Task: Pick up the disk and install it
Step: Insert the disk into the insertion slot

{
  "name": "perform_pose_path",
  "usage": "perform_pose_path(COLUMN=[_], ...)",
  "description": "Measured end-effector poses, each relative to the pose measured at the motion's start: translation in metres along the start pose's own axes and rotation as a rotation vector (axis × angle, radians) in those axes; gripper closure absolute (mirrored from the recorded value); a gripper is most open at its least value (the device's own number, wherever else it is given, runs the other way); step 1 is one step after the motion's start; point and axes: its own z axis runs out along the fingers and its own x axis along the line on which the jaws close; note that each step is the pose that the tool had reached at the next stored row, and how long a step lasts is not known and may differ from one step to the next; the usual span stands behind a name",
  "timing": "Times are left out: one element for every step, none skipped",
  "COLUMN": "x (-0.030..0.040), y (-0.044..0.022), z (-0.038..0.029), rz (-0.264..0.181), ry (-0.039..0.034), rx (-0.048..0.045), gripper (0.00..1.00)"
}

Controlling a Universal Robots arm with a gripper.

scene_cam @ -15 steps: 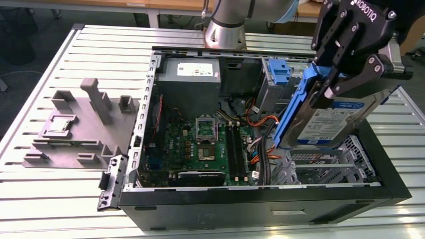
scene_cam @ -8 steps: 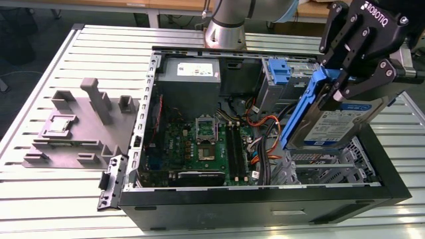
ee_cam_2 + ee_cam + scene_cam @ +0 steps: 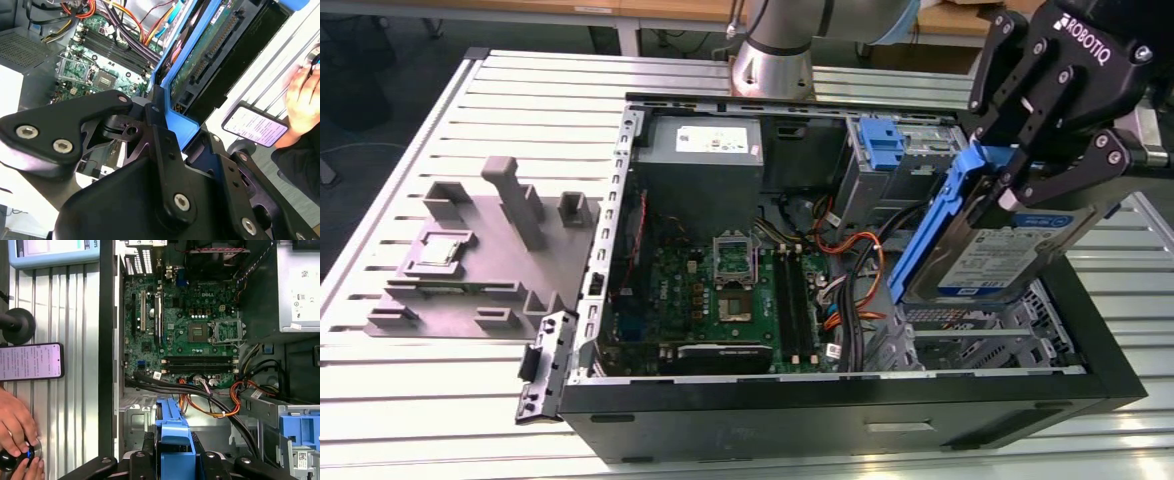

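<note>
In the exterior view my gripper [image 3: 1014, 178] is shut on the disk [image 3: 1003, 252], a silver drive with a white-and-blue label and blue side rails [image 3: 937, 225]. The drive hangs tilted, its lower end over the metal drive cage [image 3: 974, 338] at the exterior view's right of the open computer case [image 3: 854, 405]. In the second wrist view the disk's green circuit underside [image 3: 210, 47] runs away from the black fingers [image 3: 160, 135]. In the first wrist view the blue rail [image 3: 172, 437] sits between the fingers [image 3: 145, 455], above the case floor.
Inside the case lie the motherboard [image 3: 720, 290], orange and black cables [image 3: 847, 255], a grey power supply [image 3: 700, 145] and a bare blue bracket [image 3: 881, 145]. A grey fixture [image 3: 480, 250] stands on the slatted table at the exterior view's left. A phone [image 3: 30, 361] and a person's hand [image 3: 17, 425] are beside the case.
</note>
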Motion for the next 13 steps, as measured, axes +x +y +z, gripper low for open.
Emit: perform_pose_path(x=[0.0002,0.0004,0.0006,0.0007,0.0008,0.0009,0.001,0.0011,0.0011,0.0012,0.0014,0.0017,0.002], y=[-0.0009,-0.002,-0.0032,-0.0045,-0.0057,-0.0069,-0.0081,-0.0093,-0.0105,-0.0118,-0.013,-0.014,-0.015], z=[0.0005,0.0008,0.0012,0.0015,0.0019,0.0023,0.0028,0.0032,0.0035,0.0039,0.0042,0.0046,0.005], rz=[-0.001,-0.002,-0.003,-0.004,-0.005,-0.006,-0.007,-0.008,-0.009,-0.01,-0.011,-0.012,-0.012], ry=[0.0002,0.0003,0.0002,0.0002,0.0002,0.0003,0.0003,0.0005,0.0006,0.0007,0.0006,0.0006,0.0005], rx=[0.0,0.0,0.0001,0.0001,0.0001,0.0001,0.0001,0.0001,0.0001,0.0001,0.0001,0.0002,0.0002], gripper=[0.64,0.64,0.64,0.64,0.64,0.64,0.64,0.64,0.64,0.64,0.64,0.64,0.64])
